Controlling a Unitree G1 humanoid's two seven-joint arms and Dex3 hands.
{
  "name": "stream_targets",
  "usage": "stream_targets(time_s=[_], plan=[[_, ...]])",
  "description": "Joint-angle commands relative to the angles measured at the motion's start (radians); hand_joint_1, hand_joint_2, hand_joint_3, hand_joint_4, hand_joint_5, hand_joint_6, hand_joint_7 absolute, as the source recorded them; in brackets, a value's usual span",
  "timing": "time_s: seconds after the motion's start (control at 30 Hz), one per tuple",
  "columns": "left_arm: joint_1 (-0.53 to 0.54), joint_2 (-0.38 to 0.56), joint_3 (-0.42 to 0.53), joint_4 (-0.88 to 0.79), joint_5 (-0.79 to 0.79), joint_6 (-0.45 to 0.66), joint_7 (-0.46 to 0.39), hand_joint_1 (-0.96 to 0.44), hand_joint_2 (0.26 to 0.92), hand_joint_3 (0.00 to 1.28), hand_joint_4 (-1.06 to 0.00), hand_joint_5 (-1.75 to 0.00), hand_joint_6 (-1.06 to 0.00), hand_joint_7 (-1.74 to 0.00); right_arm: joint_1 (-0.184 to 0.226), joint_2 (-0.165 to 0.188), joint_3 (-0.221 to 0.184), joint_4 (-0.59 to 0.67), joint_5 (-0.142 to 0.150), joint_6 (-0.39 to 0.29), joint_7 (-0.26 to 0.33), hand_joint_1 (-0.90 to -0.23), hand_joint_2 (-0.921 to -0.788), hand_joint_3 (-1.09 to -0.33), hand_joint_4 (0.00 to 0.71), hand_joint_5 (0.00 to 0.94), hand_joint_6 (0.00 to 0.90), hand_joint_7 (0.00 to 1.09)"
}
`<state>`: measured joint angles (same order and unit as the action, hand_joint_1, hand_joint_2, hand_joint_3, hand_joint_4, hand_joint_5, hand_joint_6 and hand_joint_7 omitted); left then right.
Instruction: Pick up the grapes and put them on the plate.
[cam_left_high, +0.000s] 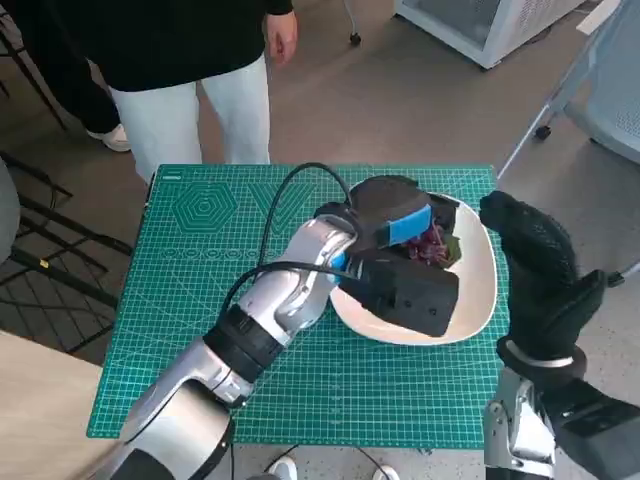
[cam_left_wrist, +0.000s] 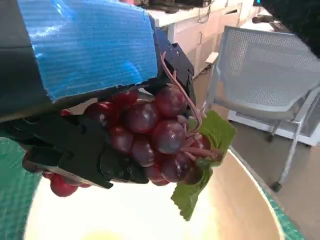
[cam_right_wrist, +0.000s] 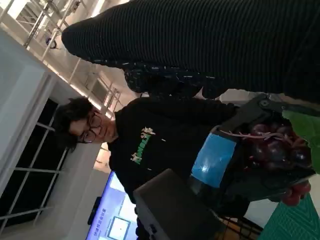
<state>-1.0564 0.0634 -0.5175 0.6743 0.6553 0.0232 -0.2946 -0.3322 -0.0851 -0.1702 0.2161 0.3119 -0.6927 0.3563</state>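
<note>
A small table is covered by a green cutting mat (cam_left_high: 200, 330) printed with pale grid lines, hexagon shapes and a line of small writing too fine to read. On the right part of the mat sits a cream-white plate (cam_left_high: 478, 300).

The robot's left hand (cam_left_high: 400, 232), black with blue tape across its back, is over the plate and grips a bunch of dark red grapes (cam_left_wrist: 150, 135). In the left wrist view the fingers (cam_left_wrist: 85, 150) wrap the bunch from one side, a pinkish stem (cam_left_wrist: 182, 97) curves up past the tape, and a green leaf (cam_left_wrist: 210, 150) hangs on the side away from the fingers. The bunch is just above the plate's pale inner surface (cam_left_wrist: 150, 215); whether it touches the plate cannot be told.

The right hand (cam_left_high: 540, 270), in a black knitted glove, is raised upright just off the right edge of the table, beside the plate. It holds nothing, and its fingers point up, close together.

Beyond the far edge of the table stands a person (cam_left_high: 190, 60) in a black top and pale trousers. In the right wrist view, that top carries a small green printed logo (cam_right_wrist: 141, 146), too blurred to read.
</note>
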Motion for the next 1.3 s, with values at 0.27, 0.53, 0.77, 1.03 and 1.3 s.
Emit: stream_targets(time_s=[0.27,0.53,0.77,1.03,1.3], plan=[[0.027,-0.014,0.016,0.014,-0.029,-0.022,0.067,-0.40,0.887,0.03,-0.05,-0.06,-0.11,-0.01,0.010,0.005,0.005,0.029,0.009,-0.009,0.008,-0.426,-0.921,-0.570,0.344,0.003,0.111,0.43],[0.042,-0.001,0.014,0.049,-0.034,-0.095,0.131,-0.55,0.917,0.04,-0.01,-0.01,-0.11,0.00,0.004,0.002,0.006,0.042,0.023,-0.013,0.022,-0.437,-0.921,-0.564,0.346,0.003,0.111,0.44],[0.063,0.017,0.059,0.088,-0.086,-0.181,0.171,-0.59,0.921,0.14,-0.01,0.00,-0.12,-0.01,0.001,0.001,0.007,0.053,0.031,-0.016,0.032,-0.439,-0.921,-0.561,0.347,0.003,0.109,0.44],[0.129,0.049,0.207,0.107,-0.268,-0.311,0.159,-0.64,0.921,0.33,-0.02,0.00,-0.14,-0.01,0.005,-0.001,0.009,0.053,0.035,-0.015,0.036,-0.443,-0.921,-0.555,0.349,0.004,0.110,0.44],[0.276,0.070,0.398,-0.003,-0.543,-0.394,0.070,-0.62,0.921,0.40,-0.03,-0.01,-0.17,-0.02,0.009,-0.006,0.009,0.049,0.042,-0.013,0.040,-0.444,-0.921,-0.549,0.351,0.004,0.114,0.44]])
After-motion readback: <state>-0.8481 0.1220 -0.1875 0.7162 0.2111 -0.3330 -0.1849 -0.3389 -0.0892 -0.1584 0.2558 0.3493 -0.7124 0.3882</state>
